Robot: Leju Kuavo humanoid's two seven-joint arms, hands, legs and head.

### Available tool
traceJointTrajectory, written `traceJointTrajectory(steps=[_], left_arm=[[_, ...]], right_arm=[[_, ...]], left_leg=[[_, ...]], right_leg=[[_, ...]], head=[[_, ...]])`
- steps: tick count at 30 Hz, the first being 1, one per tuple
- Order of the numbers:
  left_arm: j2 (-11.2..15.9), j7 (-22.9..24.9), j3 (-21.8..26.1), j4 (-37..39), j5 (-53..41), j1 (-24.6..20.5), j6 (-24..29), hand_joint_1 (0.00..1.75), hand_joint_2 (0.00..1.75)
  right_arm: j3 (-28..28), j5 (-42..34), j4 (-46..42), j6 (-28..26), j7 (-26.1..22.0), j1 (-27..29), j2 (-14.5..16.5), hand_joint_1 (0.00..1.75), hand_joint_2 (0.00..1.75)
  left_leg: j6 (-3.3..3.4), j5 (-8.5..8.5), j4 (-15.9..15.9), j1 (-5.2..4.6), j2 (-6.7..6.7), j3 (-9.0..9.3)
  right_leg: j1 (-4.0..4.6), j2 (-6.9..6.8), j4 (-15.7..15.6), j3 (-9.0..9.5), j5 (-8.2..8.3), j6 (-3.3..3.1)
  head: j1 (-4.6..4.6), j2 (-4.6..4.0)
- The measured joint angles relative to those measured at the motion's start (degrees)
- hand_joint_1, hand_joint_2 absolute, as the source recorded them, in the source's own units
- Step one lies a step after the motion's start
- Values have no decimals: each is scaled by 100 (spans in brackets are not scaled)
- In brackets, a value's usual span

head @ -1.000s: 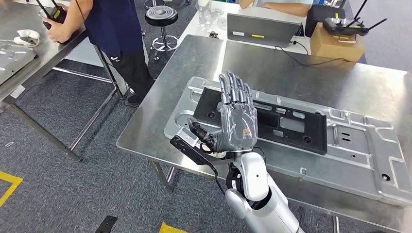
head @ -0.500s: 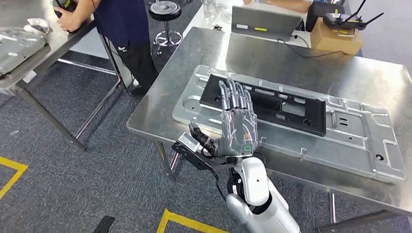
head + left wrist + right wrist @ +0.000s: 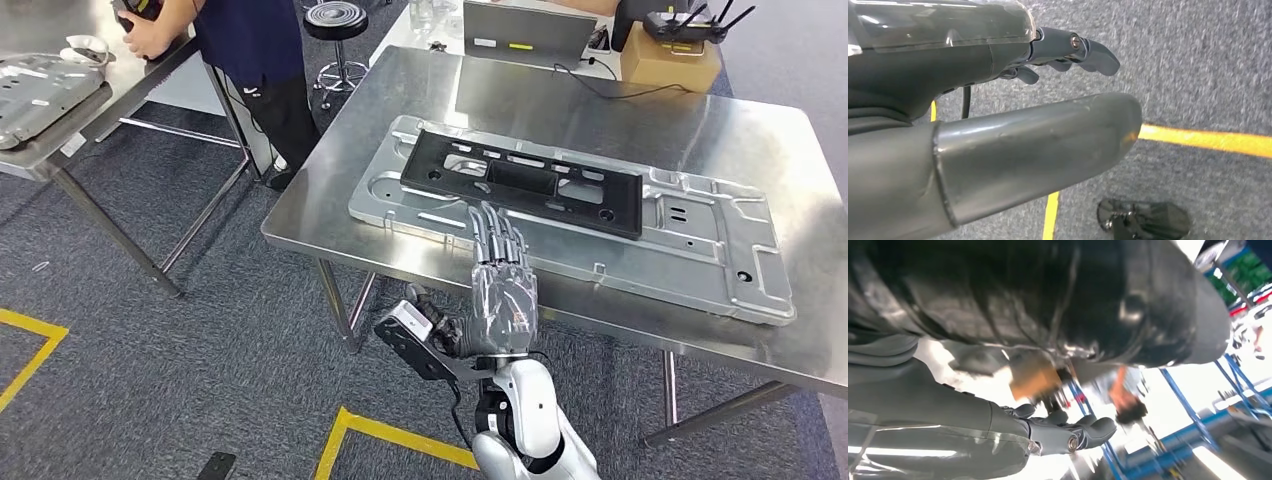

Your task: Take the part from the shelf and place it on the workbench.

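We see the black part [image 3: 520,186] lying lengthwise across the metal tray [image 3: 700,262] on the tabletop [image 3: 600,115], just ahead of our right hand [image 3: 503,300], whose fingers [image 3: 497,235] are straight and empty.

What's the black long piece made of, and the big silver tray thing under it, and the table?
The black long piece looks like matte plastic: dull and dark, with moulded cut-outs, though painted metal is possible. The big silver plate under it looks like stamped sheet metal, pale grey with pressed ridges and holes. The table seems to be brushed stainless steel, since it shines and shows blurry reflections.
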Motion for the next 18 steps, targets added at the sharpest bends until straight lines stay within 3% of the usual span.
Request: traceJointTrajectory(steps=[3,4,5,6,8,10,11,14,16,18], left_arm=[[-1,-49,40,0,33,69,34,0,0],[0,-55,58,0,34,84,39,0,0],[1,-59,77,0,34,95,42,0,0],[1,-62,93,0,34,101,42,0,0],[0,-68,123,0,34,98,42,0,0],[1,-79,140,0,34,87,42,0,0],[2,-84,142,0,34,84,42,0,0],[-1,-91,145,0,33,94,42,0,0],[-3,-91,146,0,33,94,42,0,0],[-3,-91,148,0,36,97,43,0,0]], right_arm=[[-175,-447,20,-229,-323,516,6,0,0],[-224,-503,33,-267,-381,654,5,0,0],[-266,-528,46,-286,-410,758,5,0,0],[-301,-542,55,-297,-425,830,6,0,0],[-366,-549,60,-298,-437,908,10,0,0],[-427,-548,59,-300,-449,938,21,0,0],[-450,-548,58,-301,-455,947,27,0,0],[-501,-547,59,-302,-464,976,33,0,0],[-528,-547,60,-302,-464,991,33,0,0],[-557,-648,62,-276,-505,1022,32,0,0]], left_leg=[[-39,-801,929,9,-9,-242],[-54,-922,1252,9,-9,-287],[-66,-911,1439,10,-9,-263],[-70,-795,1431,11,-8,-146],[-58,-585,846,11,-9,371],[-14,-654,138,-14,-20,866],[19,-725,-44,-31,-27,972],[172,-680,-135,-34,-17,945],[285,-579,-166,-11,7,877],[333,-497,-162,-17,17,766]], right_leg=[[3,-28,-8,-204,179,-74],[7,-33,11,-294,235,-73],[8,-35,39,-391,285,-66],[6,-36,76,-487,329,-54],[0,-35,176,-649,386,-15],[12,-39,282,-754,423,39],[18,-41,310,-780,447,71],[15,-28,341,-821,474,184],[-2,0,668,-965,174,243],[-27,13,1360,-1216,-297,282]], head=[[-1,0],[-1,0],[-2,0],[-2,0],[-3,0],[-2,0],[-2,0],[-1,0],[-1,0],[-1,0]])
